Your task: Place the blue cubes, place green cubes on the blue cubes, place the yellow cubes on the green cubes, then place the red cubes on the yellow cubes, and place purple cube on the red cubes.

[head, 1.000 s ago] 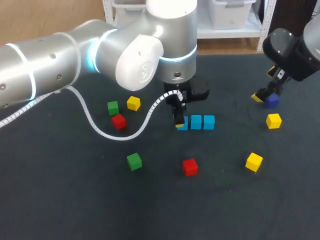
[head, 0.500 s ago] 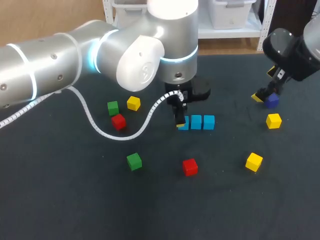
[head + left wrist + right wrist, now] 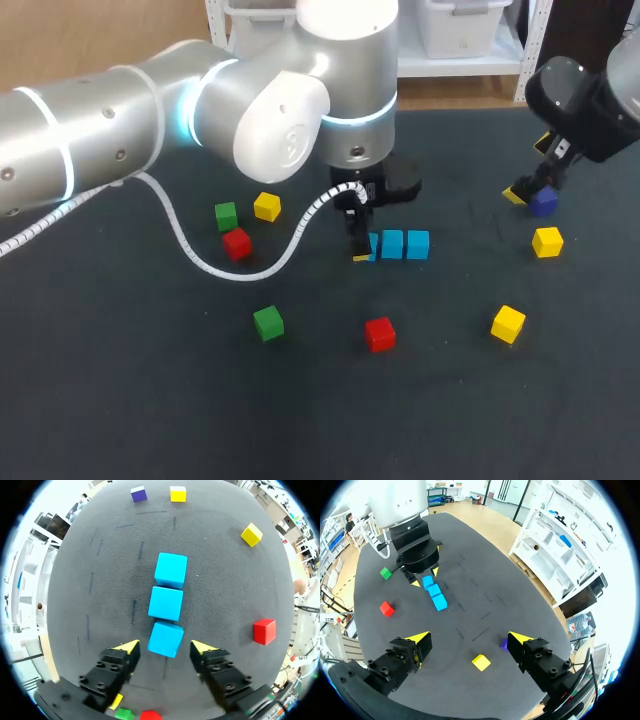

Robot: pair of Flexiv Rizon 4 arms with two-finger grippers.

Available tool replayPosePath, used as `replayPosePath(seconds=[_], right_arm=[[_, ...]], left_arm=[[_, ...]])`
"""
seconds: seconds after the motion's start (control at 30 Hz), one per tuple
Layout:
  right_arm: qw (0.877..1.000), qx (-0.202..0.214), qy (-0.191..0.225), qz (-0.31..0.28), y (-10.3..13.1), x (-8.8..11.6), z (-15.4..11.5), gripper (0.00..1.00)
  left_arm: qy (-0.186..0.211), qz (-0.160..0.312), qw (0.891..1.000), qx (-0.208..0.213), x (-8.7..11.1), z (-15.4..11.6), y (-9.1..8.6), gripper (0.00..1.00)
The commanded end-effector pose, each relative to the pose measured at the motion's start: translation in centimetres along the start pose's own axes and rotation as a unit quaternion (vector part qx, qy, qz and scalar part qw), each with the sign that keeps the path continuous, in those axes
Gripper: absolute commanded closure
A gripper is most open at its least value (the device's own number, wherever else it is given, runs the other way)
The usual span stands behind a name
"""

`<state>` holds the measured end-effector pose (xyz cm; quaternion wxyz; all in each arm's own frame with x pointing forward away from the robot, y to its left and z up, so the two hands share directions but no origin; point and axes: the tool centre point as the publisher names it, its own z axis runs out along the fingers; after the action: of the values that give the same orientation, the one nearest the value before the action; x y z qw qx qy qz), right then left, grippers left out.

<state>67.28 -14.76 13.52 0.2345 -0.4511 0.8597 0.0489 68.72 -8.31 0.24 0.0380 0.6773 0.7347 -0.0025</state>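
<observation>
Jaws on the left stand spread around the end small blue cube (image 3: 166, 639) of three. Right jaws hang spread too.

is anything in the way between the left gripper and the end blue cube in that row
Nothing visible. The left gripper is open, and the end blue cube sits between its yellow tips with a bare gap on each side. The other two blue cubes lie ahead, beyond it.
</observation>
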Motion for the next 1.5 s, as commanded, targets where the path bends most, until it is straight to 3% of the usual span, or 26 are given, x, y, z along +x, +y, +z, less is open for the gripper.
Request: replayPosePath(seconds=[0.03, 0.53, 0.6, 0.73, 0.8, 1.17, 1.5], right_arm=[[1.000, 0.001, 0.000, 0.000, 0.04, 0.03, 0.03, 0.00], [1.000, 0.001, 0.000, 0.000, 0.04, 0.03, 0.03, 0.00], [1.000, 0.001, 0.000, 0.000, 0.04, 0.03, 0.03, 0.00], [1.000, 0.001, 0.000, 0.000, 0.04, 0.03, 0.03, 0.00], [1.000, 0.001, 0.000, 0.000, 0.04, 0.03, 0.03, 0.00], [1.000, 0.001, 0.000, 0.000, 0.04, 0.03, 0.03, 0.00], [1.000, 0.001, 0.000, 0.000, 0.04, 0.03, 0.03, 0.00]], left_arm=[[0.000, -0.001, 1.000, 0.000, 0.04, -0.09, 0.02, 0.00], [-0.005, -0.005, 1.000, -0.002, -0.04, -0.18, 0.17, 0.00], [-0.005, -0.005, 1.000, -0.002, -0.06, -0.19, 0.19, 0.29], [-0.005, -0.005, 1.000, -0.001, -0.13, -0.19, 0.18, 0.37], [-0.004, -0.003, 1.000, -0.001, -0.15, -0.15, 0.12, 0.52], [-0.003, -0.003, 1.000, 0.002, -0.07, -0.15, -0.03, 0.55], [-0.005, -0.005, 1.000, 0.003, -0.12, -0.16, -0.07, 0.69]])
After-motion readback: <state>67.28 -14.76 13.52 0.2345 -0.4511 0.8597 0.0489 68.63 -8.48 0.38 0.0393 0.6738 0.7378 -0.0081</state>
